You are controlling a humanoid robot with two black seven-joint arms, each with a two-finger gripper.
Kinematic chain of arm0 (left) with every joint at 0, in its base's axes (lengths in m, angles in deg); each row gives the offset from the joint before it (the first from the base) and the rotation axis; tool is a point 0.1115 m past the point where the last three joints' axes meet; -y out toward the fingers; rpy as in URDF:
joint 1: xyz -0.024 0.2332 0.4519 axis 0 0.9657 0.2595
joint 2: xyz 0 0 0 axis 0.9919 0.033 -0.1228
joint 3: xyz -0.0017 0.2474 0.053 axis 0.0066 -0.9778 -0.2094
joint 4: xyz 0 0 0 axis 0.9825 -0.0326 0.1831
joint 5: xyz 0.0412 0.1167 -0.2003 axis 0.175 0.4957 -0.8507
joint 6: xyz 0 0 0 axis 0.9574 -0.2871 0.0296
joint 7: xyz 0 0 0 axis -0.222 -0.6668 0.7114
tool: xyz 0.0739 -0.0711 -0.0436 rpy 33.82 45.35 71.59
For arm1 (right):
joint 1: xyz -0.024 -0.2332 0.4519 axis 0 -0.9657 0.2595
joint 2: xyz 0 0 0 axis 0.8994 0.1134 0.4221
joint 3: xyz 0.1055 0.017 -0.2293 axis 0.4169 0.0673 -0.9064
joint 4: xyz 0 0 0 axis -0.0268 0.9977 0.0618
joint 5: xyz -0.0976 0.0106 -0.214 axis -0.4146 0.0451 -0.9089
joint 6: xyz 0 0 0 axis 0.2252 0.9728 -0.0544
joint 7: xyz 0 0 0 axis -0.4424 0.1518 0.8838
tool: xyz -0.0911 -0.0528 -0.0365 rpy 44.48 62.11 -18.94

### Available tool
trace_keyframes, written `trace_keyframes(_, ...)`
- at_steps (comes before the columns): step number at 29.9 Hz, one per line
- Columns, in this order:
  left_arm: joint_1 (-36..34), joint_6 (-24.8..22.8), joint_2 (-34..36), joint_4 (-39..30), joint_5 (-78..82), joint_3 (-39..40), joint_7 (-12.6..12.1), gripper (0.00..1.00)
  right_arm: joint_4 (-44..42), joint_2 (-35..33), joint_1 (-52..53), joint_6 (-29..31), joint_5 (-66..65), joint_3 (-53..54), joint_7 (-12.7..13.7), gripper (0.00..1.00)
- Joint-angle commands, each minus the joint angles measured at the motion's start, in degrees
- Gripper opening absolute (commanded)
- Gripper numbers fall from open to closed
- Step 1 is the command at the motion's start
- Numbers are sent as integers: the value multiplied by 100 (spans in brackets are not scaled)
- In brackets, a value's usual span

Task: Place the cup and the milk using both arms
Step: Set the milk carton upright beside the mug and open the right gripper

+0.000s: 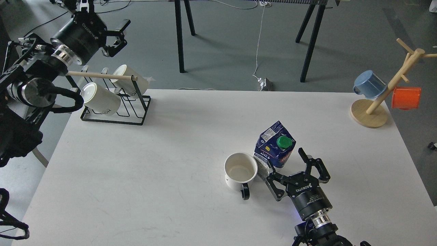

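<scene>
Right gripper [285, 171] low over the table [136, 191], reaching in from the near edge, jaws spread, fingers flanking the near side of the milk [275, 145]; contact not determinable. Left gripper [114, 37] raised beyond the table's far-left corner, above the mug rack [116, 112], jaws spread, holding nothing. Milk upright right of table centre, green cap on top; cup [240, 171] upright just beside it on the left, handle toward the near edge. Wide bare tabletop left of the cup. Readable: "MILK" on carton, "ROBOTIQ" on both grippers. Wooden cup tree [370, 114] at the far-right corner.
</scene>
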Motion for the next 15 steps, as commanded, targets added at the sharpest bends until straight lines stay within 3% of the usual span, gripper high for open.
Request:
trace_keyframes(1,0,0,-2,0,0,0,0,99,0,-15,-26,0,-8,-6,0,98)
trace_keyframes(15,9,-17,15,0,-9,17,8,99,755,-603,-1098,0,1,37,9,99)
